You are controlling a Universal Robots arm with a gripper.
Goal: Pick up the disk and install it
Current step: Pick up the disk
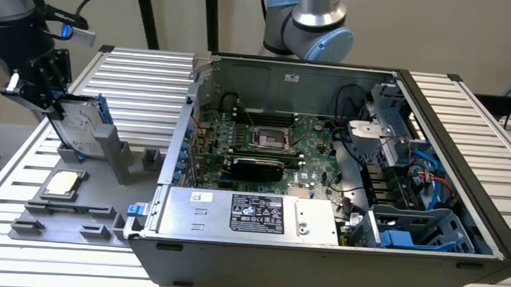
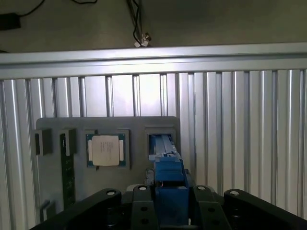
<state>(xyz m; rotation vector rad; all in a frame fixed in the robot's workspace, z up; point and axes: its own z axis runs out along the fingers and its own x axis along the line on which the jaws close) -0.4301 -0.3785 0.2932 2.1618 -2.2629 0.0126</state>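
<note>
Evidently the disk (image 1: 76, 126) is grasped by its blue bracket (image 2: 169, 175) between the fingers of the gripper (image 2: 170, 211); below them it is kept upright by the grey holder (image 1: 112, 152), whereby its top edge is presented

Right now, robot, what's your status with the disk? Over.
Gripper closed on the disk. Disk upright at the grey holder, not yet in the open case. Processor chip lies beside it, untouched.

1. Power supply (image 1: 236, 214): black label (image 1: 257, 214) carries white print and marks, too small for me to read.
2. White sticker (image 1: 202, 197) beside that label: illegible.
3. Chip (image 2: 106, 150): faint markings, unreadable.
4. Disk (image 1: 76, 124): nothing I can read.
</note>
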